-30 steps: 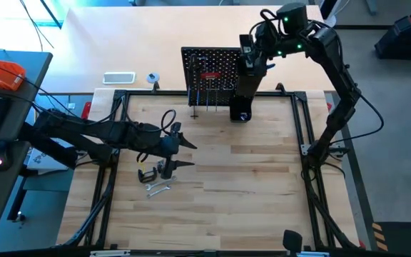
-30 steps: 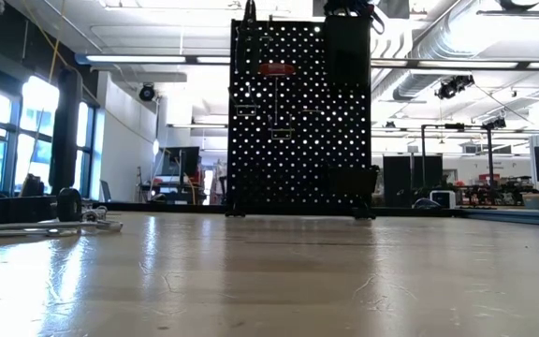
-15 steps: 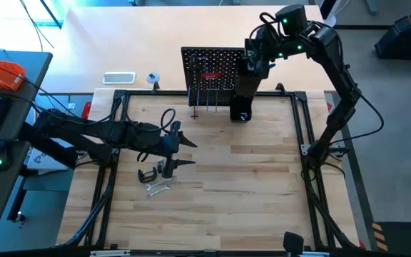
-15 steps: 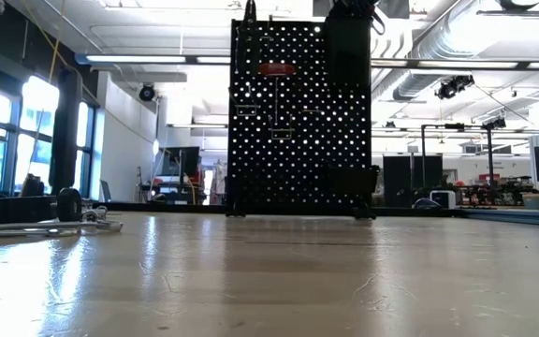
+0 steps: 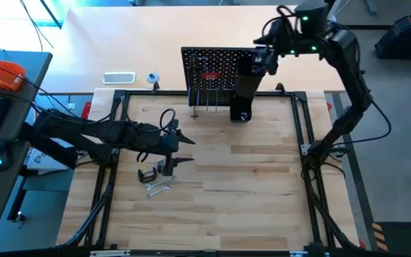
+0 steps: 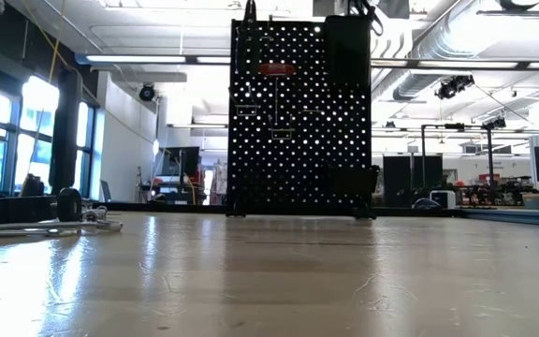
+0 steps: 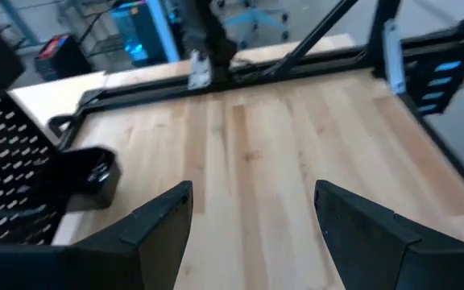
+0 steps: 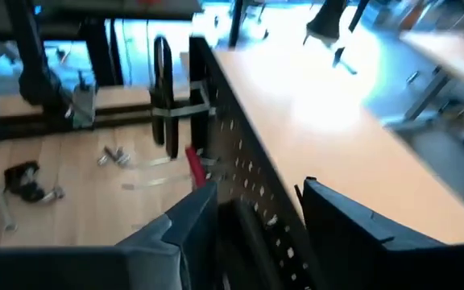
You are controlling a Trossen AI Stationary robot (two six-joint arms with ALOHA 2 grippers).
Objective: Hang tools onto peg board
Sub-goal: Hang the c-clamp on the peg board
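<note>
Tools left: black C-clamp (image 5: 146, 174) and two silver wrenches (image 5: 158, 189) lie well in front of upright black perforated peg board (image 5: 210, 71). My left gripper (image 5: 186, 150) hovers well above them, empty, fingers spread. My right gripper (image 8: 252, 216), over the board's top, jaws parted, holds nothing. Wrenches look stiff, slick, thin; grip mid-shank.

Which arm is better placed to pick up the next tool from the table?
The left. Its open gripper hovers well above the C-clamp and wrenches; the right gripper is up at the peg board.
</note>
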